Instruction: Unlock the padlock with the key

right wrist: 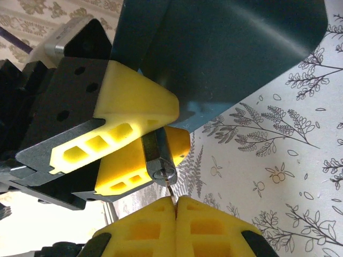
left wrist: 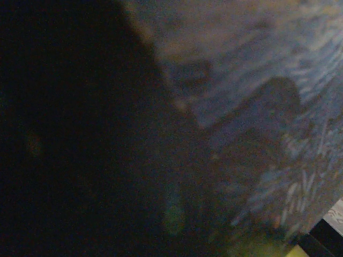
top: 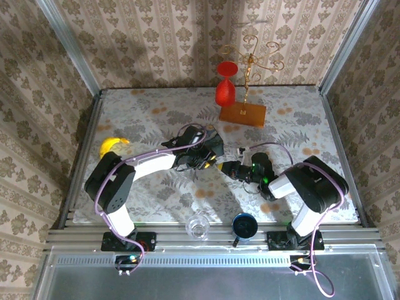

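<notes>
Right wrist view gives you the clearest read. Your right tool [right wrist: 174,201] has its yellow pads pressed together, pinching a thin dark key blade [right wrist: 170,189] that sticks out toward twelve o'clock. Right at its tip is the keyway end of the small dark-bodied padlock with the silvery face [right wrist: 159,160]. Whether the tip has entered the slot, I cannot tell. Your left tool [right wrist: 169,128] comes in from ten o'clock and clamps the padlock between its two yellow fingers, over the leaf-printed white table [right wrist: 278,160].

I judge you are at the insertion step: the key is lined up at the slot but not seated. The next move calls for a short, straight push along the blade's axis toward twelve o'clock, with the blade's flat matched to the slot. That match is too small to confirm from here. Twist the wrist only once the key is fully in.

From the top external view, both arms fold low and inward. The left arm reaches from its base at seven o'clock with its forearm pointing to three. The right arm reaches from five o'clock with its wrist pointing to nine. The tools meet near the table's centre.
</notes>
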